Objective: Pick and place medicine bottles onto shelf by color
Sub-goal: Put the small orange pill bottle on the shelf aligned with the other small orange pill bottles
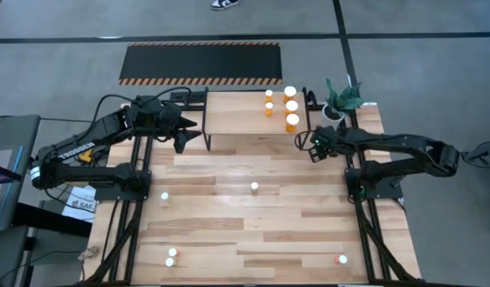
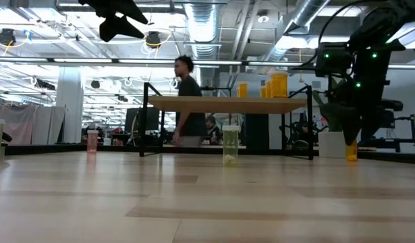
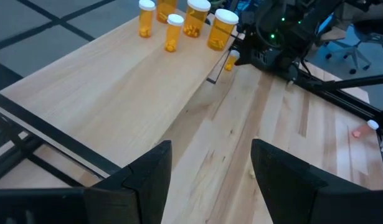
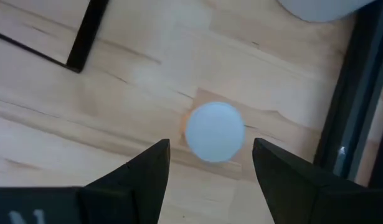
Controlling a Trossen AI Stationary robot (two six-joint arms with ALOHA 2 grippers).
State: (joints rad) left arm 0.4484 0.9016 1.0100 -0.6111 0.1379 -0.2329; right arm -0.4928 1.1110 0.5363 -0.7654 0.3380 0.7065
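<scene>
the right hand (image 4: 207, 163) is held open directly over an orange bottle (image 4: 214, 132) on the bench (image 1: 229, 215) beside the shelf (image 1: 237, 115), so it can be gripped. the left hand (image 3: 210, 167), also open, is kept above the shelf's other end.

Your right tool (image 4: 207, 155) hangs open over an orange bottle (image 4: 214, 132) boxed in by the shelf (image 1: 237, 112) leg and the plant pot (image 1: 334, 112). Five orange bottles (image 1: 292, 108) crowd the shelf's right end; its left part is free. The middle of the surface (image 1: 229, 215) is open around one pale bottle (image 1: 254, 187).
</scene>
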